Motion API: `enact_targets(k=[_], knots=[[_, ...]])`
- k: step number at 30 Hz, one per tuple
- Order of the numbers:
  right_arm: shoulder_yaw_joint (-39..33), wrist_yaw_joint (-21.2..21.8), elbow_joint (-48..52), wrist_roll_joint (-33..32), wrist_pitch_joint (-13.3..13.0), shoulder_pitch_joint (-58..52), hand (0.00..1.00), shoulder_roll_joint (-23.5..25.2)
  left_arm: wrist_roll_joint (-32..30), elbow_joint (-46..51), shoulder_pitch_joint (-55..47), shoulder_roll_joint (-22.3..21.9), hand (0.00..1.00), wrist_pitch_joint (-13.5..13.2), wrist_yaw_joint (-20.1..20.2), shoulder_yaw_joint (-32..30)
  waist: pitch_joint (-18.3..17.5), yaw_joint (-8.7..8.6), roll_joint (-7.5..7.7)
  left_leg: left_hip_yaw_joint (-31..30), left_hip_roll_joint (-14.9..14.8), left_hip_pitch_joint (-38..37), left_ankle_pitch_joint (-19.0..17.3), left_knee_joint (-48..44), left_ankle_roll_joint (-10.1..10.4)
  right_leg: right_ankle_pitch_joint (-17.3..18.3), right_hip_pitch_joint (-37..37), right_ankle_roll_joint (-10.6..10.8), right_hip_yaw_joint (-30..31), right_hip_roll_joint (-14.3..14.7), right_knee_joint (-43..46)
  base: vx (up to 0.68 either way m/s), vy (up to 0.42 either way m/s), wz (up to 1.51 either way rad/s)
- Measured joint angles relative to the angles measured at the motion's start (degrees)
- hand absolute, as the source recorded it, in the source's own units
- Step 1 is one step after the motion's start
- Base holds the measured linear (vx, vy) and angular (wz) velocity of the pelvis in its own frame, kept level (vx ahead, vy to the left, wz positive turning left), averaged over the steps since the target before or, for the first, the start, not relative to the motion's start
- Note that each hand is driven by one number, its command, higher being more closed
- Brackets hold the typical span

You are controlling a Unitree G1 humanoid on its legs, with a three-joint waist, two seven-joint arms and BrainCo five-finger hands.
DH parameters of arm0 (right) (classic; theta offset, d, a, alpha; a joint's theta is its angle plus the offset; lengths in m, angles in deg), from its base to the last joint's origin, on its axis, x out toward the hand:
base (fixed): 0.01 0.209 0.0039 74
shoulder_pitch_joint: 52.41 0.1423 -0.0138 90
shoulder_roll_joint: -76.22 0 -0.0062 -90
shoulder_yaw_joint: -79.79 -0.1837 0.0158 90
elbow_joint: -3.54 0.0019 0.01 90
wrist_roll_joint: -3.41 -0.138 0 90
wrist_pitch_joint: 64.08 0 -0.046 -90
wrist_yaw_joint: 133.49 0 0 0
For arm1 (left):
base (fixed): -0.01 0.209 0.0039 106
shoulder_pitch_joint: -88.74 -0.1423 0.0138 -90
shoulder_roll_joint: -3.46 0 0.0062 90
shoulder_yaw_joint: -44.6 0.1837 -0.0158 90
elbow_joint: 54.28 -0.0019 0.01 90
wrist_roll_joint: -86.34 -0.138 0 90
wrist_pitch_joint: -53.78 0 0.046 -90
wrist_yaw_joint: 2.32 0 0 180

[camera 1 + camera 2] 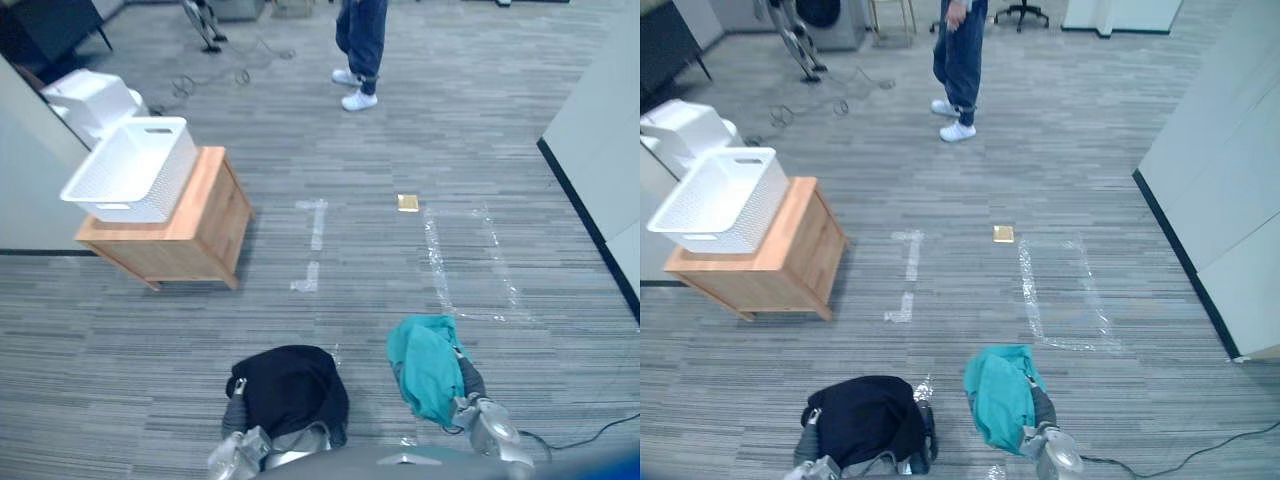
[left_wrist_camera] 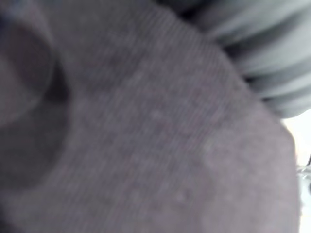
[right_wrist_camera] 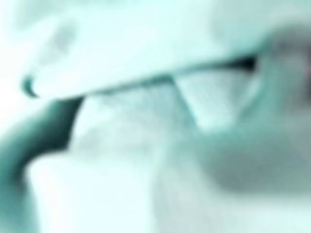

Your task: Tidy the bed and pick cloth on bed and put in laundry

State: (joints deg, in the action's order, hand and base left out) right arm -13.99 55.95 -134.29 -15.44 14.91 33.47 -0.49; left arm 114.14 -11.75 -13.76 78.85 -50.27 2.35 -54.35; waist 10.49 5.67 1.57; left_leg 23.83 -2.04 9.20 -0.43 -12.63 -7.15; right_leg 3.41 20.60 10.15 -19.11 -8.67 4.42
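A black cloth (image 1: 290, 390) is draped over my left hand, whose dark cover (image 1: 238, 408) sticks out beneath it, low in the left eye view. A teal cloth (image 1: 428, 365) hangs over my right hand, with its dark cover (image 1: 470, 380) showing at the cloth's right edge. Both hands are only partly hidden by the fabric. The left wrist view looks straight onto dark cloth (image 2: 146, 136), and the right wrist view onto teal cloth (image 3: 146, 145). A white laundry basket (image 1: 135, 165) stands on a low wooden cabinet (image 1: 205, 225) ahead to the left.
A person (image 1: 360, 40) in blue trousers and white shoes stands far ahead. Tape marks (image 1: 312, 245) and a small yellow square (image 1: 407, 203) lie on the grey carpet. A white box (image 1: 90, 97) sits behind the basket. A pale wall (image 1: 600, 130) runs along the right.
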Motion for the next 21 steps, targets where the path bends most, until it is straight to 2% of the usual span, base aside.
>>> enact_targets(k=[1, 2, 3, 4, 6, 7, 8, 9, 10, 11, 12, 13, 14, 15, 16, 17, 18, 19, 20, 21], knots=[[0.06, 0.12, -0.80, 0.04, 0.00, 0.42, 1.00, 0.08, -0.23, -0.43, 0.02, 0.19, 1.00, -0.01, 0.05, -0.02, 0.07, 0.31, -0.40, 1.58, -1.57, 0.97, -3.23, -5.90, 2.01, -3.39, 0.14, -0.48, 1.48, 0.40, 2.19, 0.31, 0.029, -0.26], [0.03, 0.12, -1.02, 0.17, 0.00, -0.05, 1.00, 0.08, -0.52, -0.77, -0.07, 0.30, 1.00, -0.08, 0.02, 0.11, -0.51, 0.46, -0.10, 0.71, -0.80, 0.56, -3.83, -4.94, 4.06, -3.80, -0.49, -0.52, 2.03, -0.03, 4.59, 0.22, 0.087, -0.16], [-0.16, 0.03, -1.48, 0.61, -0.04, -1.56, 1.00, -0.55, -1.63, -1.68, -0.55, 0.37, 1.00, 0.15, 0.01, 1.86, -2.38, -0.43, -2.02, -0.93, 0.30, -2.39, -4.36, 0.58, 1.39, -3.41, -2.64, -0.43, 2.42, -0.49, 12.75, 0.20, 0.105, 0.22], [-0.18, -0.50, -3.32, 0.50, -0.03, -1.36, 1.00, -0.52, -1.85, -2.71, 0.05, 1.82, 1.00, 0.18, 0.35, 3.95, -2.87, -1.42, -0.17, -1.03, 2.50, -5.34, -6.27, 2.18, 1.82, -2.55, -6.58, -0.69, 2.51, -4.25, 25.51, 0.24, 0.078, 0.28], [0.19, -0.55, -3.98, 0.56, 0.02, -1.45, 1.00, -0.55, -2.91, -3.62, 1.25, 3.31, 1.00, 0.23, 0.27, 4.79, -2.15, -1.82, 1.69, -1.69, 4.92, -8.60, -7.92, 3.56, 1.27, -4.11, -12.79, -1.77, 3.16, -9.15, 41.23, 0.26, 0.017, 0.21], [0.11, -0.54, -4.59, 0.56, 0.02, -1.45, 1.00, -0.73, -3.86, -3.99, 2.04, 3.64, 1.00, 1.18, -0.24, 5.10, -1.18, -2.47, 1.72, -2.65, 5.40, -11.73, -8.89, 4.35, 1.51, -1.30, -17.14, -4.97, 3.01, -10.49, 50.24, 0.41, 0.017, 0.26], [0.01, -0.54, -5.25, 0.54, 0.02, -1.68, 1.00, -0.80, -3.82, -3.95, 2.65, 3.80, 1.00, 1.98, -1.05, 6.72, -0.55, -3.50, 0.70, -4.34, 5.04, -14.69, -9.52, 5.70, 1.86, 2.17, -21.35, -6.97, 3.00, -9.70, 55.07, 0.41, 0.002, 0.37], [0.06, -0.49, -5.23, 0.53, -0.01, -1.98, 1.00, -0.78, -3.80, -3.96, 2.71, 3.80, 1.00, 2.36, -1.20, 7.33, -0.61, -4.14, 0.65, -5.14, 4.81, -15.98, -9.70, 6.33, 2.07, 3.67, -23.29, -6.77, 3.04, -9.01, 55.78, 0.35, -0.013, 0.63], [0.46, -0.39, -5.17, 0.46, -0.25, -2.32, 1.00, -0.73, -3.58, -3.95, 3.13, 3.90, 1.00, 3.18, -1.76, 8.69, -0.23, -5.10, 0.03, -6.47, 3.79, -17.68, -10.40, 6.53, 2.16, 7.75, -26.99, -6.35, 2.20, -7.58, 54.13, 0.34, -0.094, 0.65], [0.52, 0.05, -4.84, 0.43, -1.14, -2.33, 1.00, -0.75, -3.58, -3.99, 3.94, 3.97, 1.00, 4.44, -2.49, 9.15, -0.06, -5.27, -0.33, -8.07, 2.60, -19.04, -11.49, 6.17, 2.87, 10.12, -30.38, -6.62, 1.58, -6.20, 48.20, 0.35, -0.121, 0.73], [0.52, 0.32, -4.36, 0.42, -1.63, -2.37, 1.00, -0.76, -3.53, -3.99, 4.53, 3.77, 1.00, 5.07, -2.73, 9.49, -0.04, -5.48, -0.62, -9.22, 1.85, -19.44, -11.89, 6.04, 3.38, 10.43, -31.68, -6.48, 0.93, -5.50, 42.91, 0.43, -0.192, 0.93], [0.54, 0.66, -3.31, 0.24, -1.98, -2.53, 1.00, -0.62, -3.49, -3.91, 5.62, 3.62, 1.00, 5.82, -3.28, 9.49, -0.04, -6.26, -0.87, -11.70, 0.36, -19.97, -12.44, 6.00, 4.73, 9.01, -32.41, -6.03, 0.69, -3.94, 28.70, 0.32, -0.167, 0.99], [0.49, 0.73, -2.68, 0.09, -2.01, -2.77, 1.00, -0.52, -3.48, -3.93, 6.21, 3.52, 1.00, 6.16, -3.48, 9.48, -0.04, -6.39, -0.86, -13.22, -0.07, -20.28, -12.78, 6.06, 5.47, 7.02, -32.22, -5.87, 1.38, -3.22, 21.01, 0.43, -0.258, 1.29], [0.48, 0.82, -1.86, 0.00, -2.05, -3.29, 1.00, -0.37, -3.50, -3.92, 7.07, 3.09, 1.00, 6.48, -3.79, 9.43, -0.02, -6.34, -0.59, -15.90, -0.56, -20.92, -14.03, 5.51, 7.01, 2.59, -32.39, -5.59, 4.88, -2.63, 9.61, 0.48, -0.328, 1.23], [0.68, 0.89, -1.26, 0.00, -2.03, -3.79, 1.00, -0.20, -3.56, -3.86, 6.92, 2.37, 1.00, 6.50, -3.82, 8.61, -0.12, -6.39, -0.35, -18.64, -0.98, -21.65, -16.24, 4.11, 8.55, -0.66, -32.22, -4.05, 9.61, -2.34, 4.20, 0.61, -0.453, 1.20], [0.97, 0.90, -1.00, 0.00, -2.02, -4.05, 1.00, -0.10, -3.54, -3.85, 6.75, 2.09, 1.00, 6.51, -3.90, 8.25, -0.24, -6.41, -0.12, -20.02, -1.13, -22.27, -17.53, 3.48, 9.27, -2.31, -32.11, -3.51, 11.39, -2.30, 4.04, 0.54, -0.426, 1.11], [1.11, 1.13, -0.17, -0.01, -2.01, -4.42, 1.00, -0.78, -3.53, -3.88, 6.64, 1.54, 1.00, 6.87, -4.48, 7.70, -0.83, -6.48, -0.77, -22.13, -2.88, -23.66, -19.29, 3.22, 10.46, -6.50, -32.23, -3.88, 12.82, -1.19, 8.46, 0.68, -0.489, 0.98], [1.23, 1.14, 0.38, 0.02, -1.93, -4.21, 1.00, -1.83, -3.42, -3.71, 5.79, -0.26, 1.00, 7.17, -4.93, 7.45, -1.59, -5.95, -3.44, -23.40, -5.06, -24.37, -18.50, 2.31, 11.05, -2.25, -32.87, -5.89, 10.86, 0.18, 13.76, 0.59, -0.394, 0.81], [1.34, 1.04, 0.59, 0.29, -1.99, -3.78, 1.00, -2.42, -3.41, -3.34, 5.52, -0.99, 1.00, 7.17, -4.98, 6.65, -1.74, -5.59, -3.86, -23.23, -5.72, -23.47, -17.65, -0.22, 11.44, -0.75, -32.92, -6.75, 10.13, 0.25, 15.26, 0.68, -0.486, 0.69], [1.33, 1.18, 1.20, 0.36, -1.16, -3.15, 1.00, -2.93, -3.38, -2.94, 5.42, -1.53, 1.00, 7.22, -5.06, 5.22, -1.55, -5.43, -3.76, -23.37, -6.49, -18.50, -15.43, -10.97, 11.70, 1.58, -31.53, -7.39, 8.49, 0.18, 16.48, 0.55, -0.422, 0.73]])
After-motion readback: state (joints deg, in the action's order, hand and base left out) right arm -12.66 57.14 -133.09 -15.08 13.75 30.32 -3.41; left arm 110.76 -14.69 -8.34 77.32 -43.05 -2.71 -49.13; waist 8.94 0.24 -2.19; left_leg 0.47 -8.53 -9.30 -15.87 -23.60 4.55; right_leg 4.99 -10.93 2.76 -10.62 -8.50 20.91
